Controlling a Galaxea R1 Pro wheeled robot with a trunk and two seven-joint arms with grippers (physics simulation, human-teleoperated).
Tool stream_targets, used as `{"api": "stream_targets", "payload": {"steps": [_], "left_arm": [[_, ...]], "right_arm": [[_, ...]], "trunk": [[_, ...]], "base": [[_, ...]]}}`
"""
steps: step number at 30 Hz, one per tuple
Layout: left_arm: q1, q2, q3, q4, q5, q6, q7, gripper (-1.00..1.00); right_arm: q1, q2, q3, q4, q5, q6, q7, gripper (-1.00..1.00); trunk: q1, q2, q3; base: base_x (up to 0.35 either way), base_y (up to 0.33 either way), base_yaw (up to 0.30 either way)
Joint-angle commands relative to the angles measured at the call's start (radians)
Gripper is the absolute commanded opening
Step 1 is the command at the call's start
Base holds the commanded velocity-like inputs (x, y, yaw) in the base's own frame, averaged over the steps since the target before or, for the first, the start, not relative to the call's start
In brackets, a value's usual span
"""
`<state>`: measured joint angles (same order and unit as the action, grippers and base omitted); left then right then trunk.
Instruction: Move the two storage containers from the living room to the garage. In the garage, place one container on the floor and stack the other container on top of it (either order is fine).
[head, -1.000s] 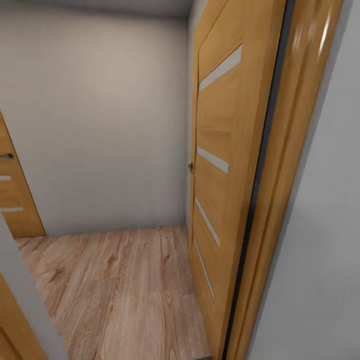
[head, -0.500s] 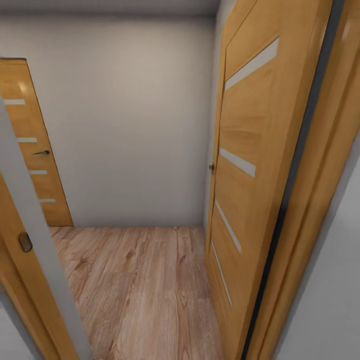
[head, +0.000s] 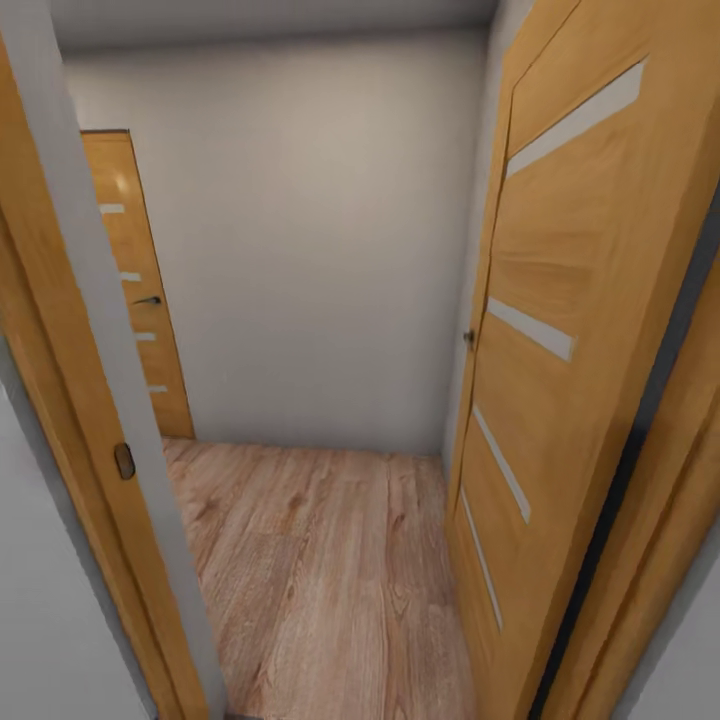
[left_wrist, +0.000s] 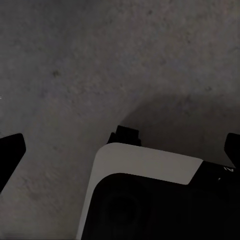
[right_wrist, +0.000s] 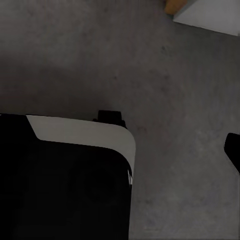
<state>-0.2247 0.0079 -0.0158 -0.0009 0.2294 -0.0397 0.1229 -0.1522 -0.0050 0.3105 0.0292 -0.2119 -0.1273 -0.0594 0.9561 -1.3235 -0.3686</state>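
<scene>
The two storage containers are out of view. In the left wrist view my left gripper (left_wrist: 120, 150) hangs open over the dark grey concrete floor (left_wrist: 75, 75), with one dark fingertip (left_wrist: 10, 152) at each side edge and nothing between them. In the right wrist view my right gripper (right_wrist: 120, 150) is over the same floor (right_wrist: 75, 50). One of its fingertips (right_wrist: 232, 150) stands far out at the edge, the other merges with the dark robot base (right_wrist: 65, 185), and nothing is held.
The head view looks through a doorway into a small hall with a light wood plank floor (head: 320, 560) and a pale far wall (head: 310, 250). An open orange-brown door (head: 560, 380) stands at the right, the door frame (head: 90, 400) close at the left, and a closed door (head: 140, 300) further back.
The whole head view has shifted as the camera moved: the open door now sits further right in the picture and the left door frame has come into view.
</scene>
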Motion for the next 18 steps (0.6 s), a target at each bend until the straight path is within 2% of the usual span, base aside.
{"api": "stream_targets", "payload": {"steps": [1, 11, 18], "left_arm": [[-0.001, 0.000, -0.002, 0.001, 0.007, -0.003, 0.000, 1.00], [-0.001, -0.001, -0.002, 0.001, 0.008, -0.003, -0.003, 1.00], [-0.001, 0.000, -0.001, 0.001, 0.008, -0.002, -0.003, 1.00]], "right_arm": [[-0.001, 0.000, 0.009, 0.003, -0.009, -0.006, 0.000, 1.00], [-0.001, -0.001, 0.011, 0.003, -0.007, -0.005, 0.001, 1.00], [-0.001, -0.003, 0.010, 0.003, 0.013, -0.006, 0.001, 1.00]], "trunk": [[0.000, -0.001, -0.001], [0.000, -0.001, -0.001], [0.000, -0.001, -0.001]], "base": [[0.000, 0.000, 0.210], [0.008, 0.001, 0.041], [0.264, 0.134, 0.001]]}}
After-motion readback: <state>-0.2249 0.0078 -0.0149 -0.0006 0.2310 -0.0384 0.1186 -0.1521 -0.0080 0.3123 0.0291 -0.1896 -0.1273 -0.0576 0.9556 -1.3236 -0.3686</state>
